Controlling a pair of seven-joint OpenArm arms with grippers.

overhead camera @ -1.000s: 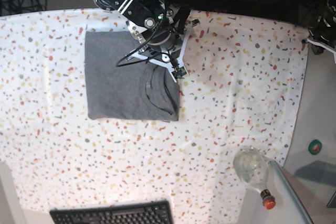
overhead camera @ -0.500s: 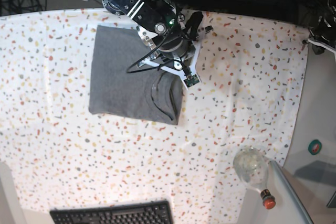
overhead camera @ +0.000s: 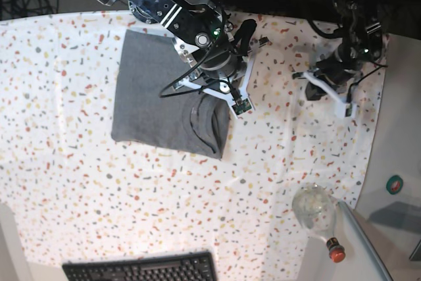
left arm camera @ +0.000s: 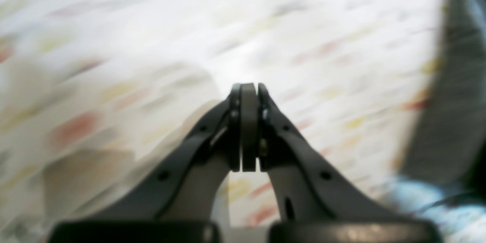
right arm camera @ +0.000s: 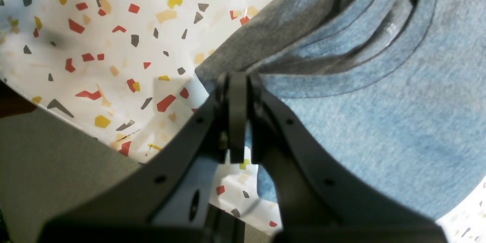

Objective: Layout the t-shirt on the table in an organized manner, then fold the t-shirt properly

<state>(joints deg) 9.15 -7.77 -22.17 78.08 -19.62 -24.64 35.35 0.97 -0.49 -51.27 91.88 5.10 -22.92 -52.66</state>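
The grey t-shirt (overhead camera: 148,90) lies folded into a rough rectangle on the speckled table (overhead camera: 79,182), collar toward its right edge. My right gripper (overhead camera: 217,91) hangs over that right edge. In the right wrist view, the right gripper (right arm camera: 237,79) is shut with its tips on the edge of the t-shirt (right arm camera: 360,114) beside the collar. My left gripper (overhead camera: 314,89) hovers over bare cloth at the table's back right, well away from the shirt. The blurred left wrist view shows the left gripper (left arm camera: 248,87) shut on nothing above the table (left arm camera: 152,26).
A clear bottle with a red cap (overhead camera: 317,214) lies near the table's front right corner. A black keyboard (overhead camera: 141,270) sits at the front edge. The table's right edge runs close to the left arm, and dark cables and equipment line the back.
The t-shirt has slid right and turned slightly along with my right gripper. My left arm has come into the base view at the back right.
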